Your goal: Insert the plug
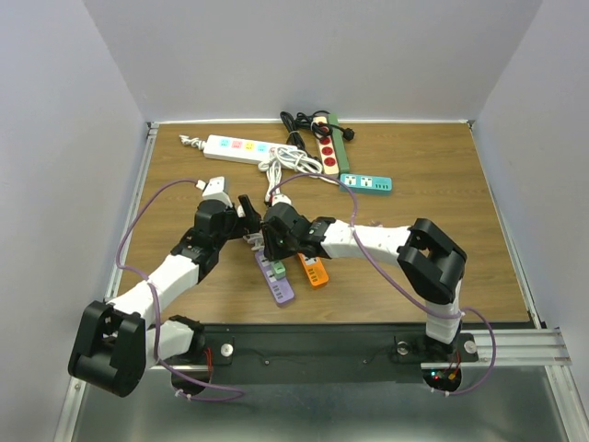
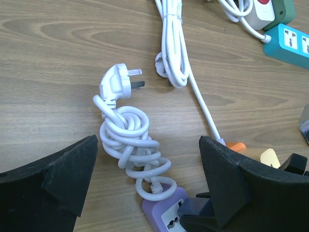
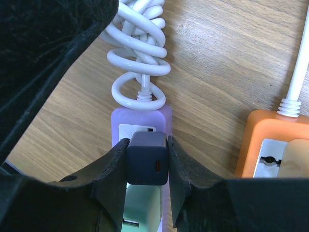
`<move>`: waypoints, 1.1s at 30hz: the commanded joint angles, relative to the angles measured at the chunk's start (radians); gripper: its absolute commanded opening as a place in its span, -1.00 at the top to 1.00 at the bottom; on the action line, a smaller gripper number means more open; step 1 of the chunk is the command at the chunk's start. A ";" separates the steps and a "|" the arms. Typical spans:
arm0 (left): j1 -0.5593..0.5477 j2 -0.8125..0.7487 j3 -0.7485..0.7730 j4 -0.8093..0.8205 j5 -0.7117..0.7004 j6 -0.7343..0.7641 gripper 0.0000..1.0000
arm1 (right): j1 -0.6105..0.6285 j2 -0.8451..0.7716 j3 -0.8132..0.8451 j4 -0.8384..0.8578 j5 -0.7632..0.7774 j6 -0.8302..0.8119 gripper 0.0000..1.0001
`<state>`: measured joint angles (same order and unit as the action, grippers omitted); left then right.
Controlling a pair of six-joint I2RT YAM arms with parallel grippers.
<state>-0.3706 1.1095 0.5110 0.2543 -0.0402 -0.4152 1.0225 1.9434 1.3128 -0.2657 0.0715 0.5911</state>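
Note:
A dark blue plug point(image 3: 147, 162) with a small orange mark is clamped between the fingers of my right gripper point(image 3: 147, 145), which is shut on it. It sits right over the end socket of the purple power strip point(image 3: 165, 116), and its prongs are hidden. A pale green adapter point(image 3: 142, 203) occupies the socket just in front of it. In the top view the right gripper point(image 1: 276, 241) hovers at the strip's point(image 1: 281, 287) far end. My left gripper point(image 2: 147, 145) is open, its fingers straddling the strip's coiled white cord point(image 2: 128, 137) without touching it.
An orange power strip point(image 1: 315, 271) lies just right of the purple one. The coiled cord ends in a white plug point(image 2: 118, 83). Farther back are a white strip point(image 1: 235, 147), a teal strip point(image 1: 365, 184), a green strip, a cream strip with red sockets point(image 1: 327, 147) and black cable point(image 1: 294, 124).

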 commanded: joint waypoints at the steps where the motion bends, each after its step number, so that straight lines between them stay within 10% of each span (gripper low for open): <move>1: -0.013 -0.020 0.001 -0.001 -0.015 -0.059 -0.92 | 0.099 0.201 -0.135 -0.471 -0.158 -0.011 0.99; 15: -0.013 0.065 -0.075 0.005 -0.069 -0.131 -0.69 | 0.100 0.178 -0.104 -0.489 -0.049 -0.016 0.99; 33: -0.013 0.271 0.012 -0.064 -0.044 -0.166 1.00 | 0.102 0.183 -0.101 -0.477 -0.038 -0.042 0.99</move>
<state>-0.3912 1.3319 0.5228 0.2245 -0.0322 -0.5701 1.0752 1.9507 1.3411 -0.3080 0.1341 0.5816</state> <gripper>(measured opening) 0.360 0.388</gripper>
